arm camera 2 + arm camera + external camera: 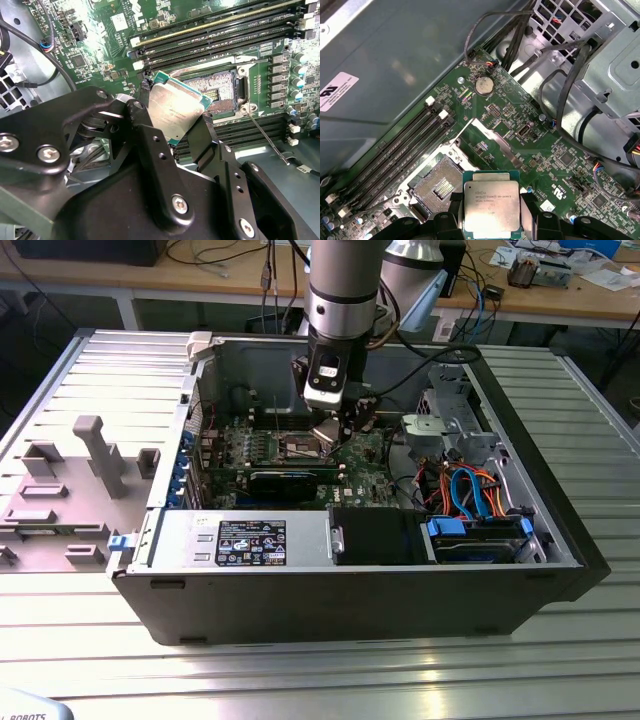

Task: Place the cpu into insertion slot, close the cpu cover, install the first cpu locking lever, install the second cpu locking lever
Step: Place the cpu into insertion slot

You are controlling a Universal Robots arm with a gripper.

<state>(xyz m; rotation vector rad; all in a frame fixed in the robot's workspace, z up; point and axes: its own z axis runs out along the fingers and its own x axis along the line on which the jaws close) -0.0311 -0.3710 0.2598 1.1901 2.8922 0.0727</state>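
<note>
A: Where's the cpu (177, 107)?

B: Clamped between the two black fingers of the gripper (172, 119), one on each opposite edge. It hangs above the green board (555, 165), just beside the slot (440, 185), not seated.

A: Which way does it face?

B: Metal top up, towards both wrist cameras. It's square, so no long axis. In the second wrist view it sits tilted, one corner towards the memory slots (215, 30).

A: And the slot?

B: Open, with its dark centre bare. A thin metal rod (265, 135) runs out from one corner.

A: The surroundings?

B: The case (350, 600) lies open on its side on a ribbed metal worktop (300, 680), a grey fixture (90, 470) near the worktop's edge at the exterior view's left, wooden benches (200, 280) behind.

A: Anything hidden?

B: The cpu's underside. In the exterior view the arm (340, 300) covers part of the board.
</note>
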